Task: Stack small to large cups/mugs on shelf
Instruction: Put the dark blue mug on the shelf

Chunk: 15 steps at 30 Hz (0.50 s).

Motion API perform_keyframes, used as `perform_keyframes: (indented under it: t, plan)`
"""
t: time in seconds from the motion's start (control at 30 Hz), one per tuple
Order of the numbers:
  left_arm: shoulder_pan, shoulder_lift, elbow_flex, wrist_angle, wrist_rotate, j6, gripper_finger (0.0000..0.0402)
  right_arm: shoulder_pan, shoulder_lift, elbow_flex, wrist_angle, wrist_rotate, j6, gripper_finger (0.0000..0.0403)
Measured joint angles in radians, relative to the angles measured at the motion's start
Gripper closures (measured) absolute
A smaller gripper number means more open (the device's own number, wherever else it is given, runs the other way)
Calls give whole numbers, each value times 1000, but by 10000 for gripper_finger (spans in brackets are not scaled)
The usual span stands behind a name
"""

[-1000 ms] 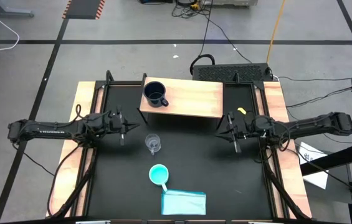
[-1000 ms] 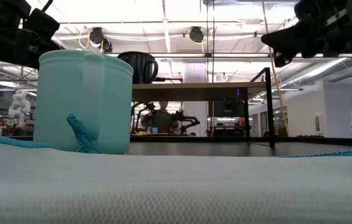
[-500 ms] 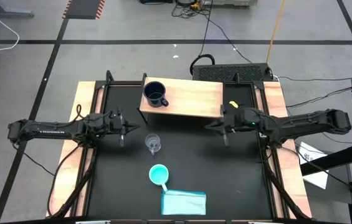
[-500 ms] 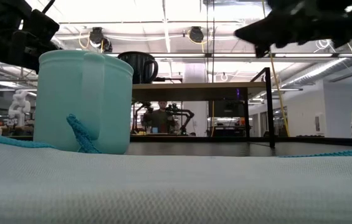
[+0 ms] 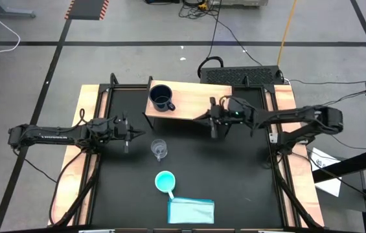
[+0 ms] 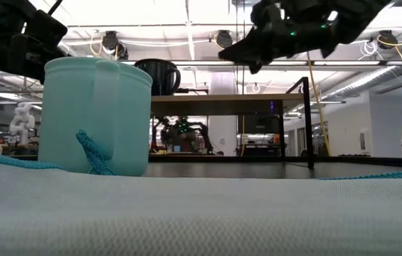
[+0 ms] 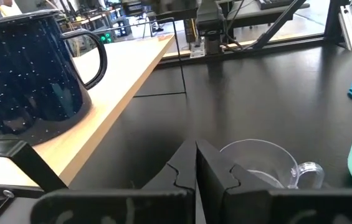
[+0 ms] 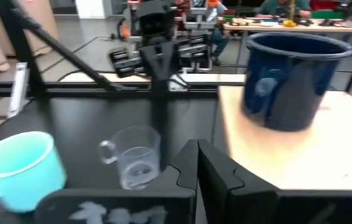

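The dark navy mug (image 5: pixel 162 97) stands upright on the left end of the light-wood shelf (image 5: pixel 195 97). The clear glass cup (image 5: pixel 159 149) stands on the black table in front of the shelf. The turquoise mug (image 5: pixel 164 182) stands nearer the front, beside a folded light blue cloth (image 5: pixel 191 210). My left gripper (image 5: pixel 129 134) is shut and empty, left of the glass cup (image 7: pixel 256 163). My right gripper (image 5: pixel 210 123) is shut and empty, raised over the shelf's near right edge; its wrist view shows the navy mug (image 8: pixel 291 78), the glass cup (image 8: pixel 137 155) and the turquoise mug (image 8: pixel 20 171).
The cloth (image 6: pixel 201 213) lies at the table's front edge and fills the low view's foreground, with the turquoise mug (image 6: pixel 97 114) behind it. Wooden strips (image 5: pixel 72 188) edge the black table left and right. Bare black table lies right of the cups.
My right gripper has gone toward the table's left edge, from beside the shelf's right end to over its near right edge, staying shut and raised. The cups and my left gripper have kept still.
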Motion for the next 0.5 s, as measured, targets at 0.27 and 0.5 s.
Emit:
perform_keyframes:
  t: [0.27, 0.5]
  plan:
    - [-2, 0, 0, -2, 29, 5, 389, -49, 136, 92, 54, -79, 16, 403]
    - [-6, 0, 0, -10, 76, 49, 399, -70, 208, 114, 128, -78, 37, 403]
